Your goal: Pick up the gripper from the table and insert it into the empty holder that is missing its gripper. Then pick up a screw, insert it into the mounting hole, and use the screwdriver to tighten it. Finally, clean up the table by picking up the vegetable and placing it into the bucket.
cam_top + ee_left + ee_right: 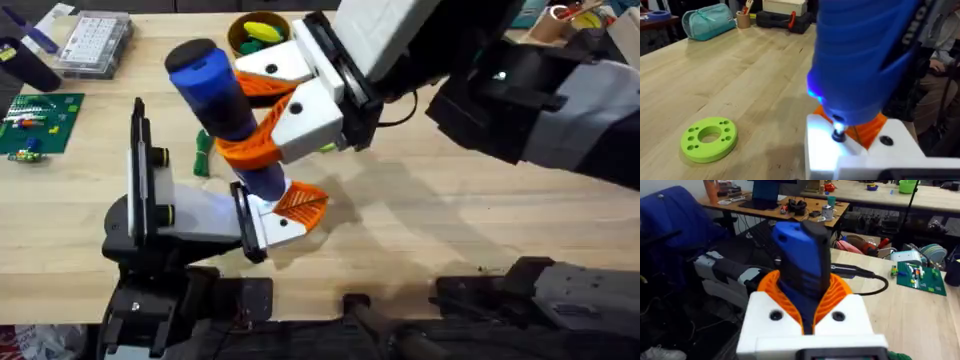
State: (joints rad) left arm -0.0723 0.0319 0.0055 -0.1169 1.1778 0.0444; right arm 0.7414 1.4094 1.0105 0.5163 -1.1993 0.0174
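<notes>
- Right hand (262,128) clamped around the screwdriver (215,90), orange ribbed pads (835,296) hugging the dark blue lower body just under the bright blue handle.
- Screwdriver held steeply tilted, black cap uppermost, tip (838,135) pressed down onto the left hand's white finger (272,228), raised above the table.
- Small orange pad on that finger, just beside the tip.
- Left hand: closed.
- Likely rigid, smooth, fairly hefty tool; ribbed pads low on the body probably best against slipping or twisting.
- Bucket (243,47) at the far edge, yellow vegetable (264,31) inside.
</notes>
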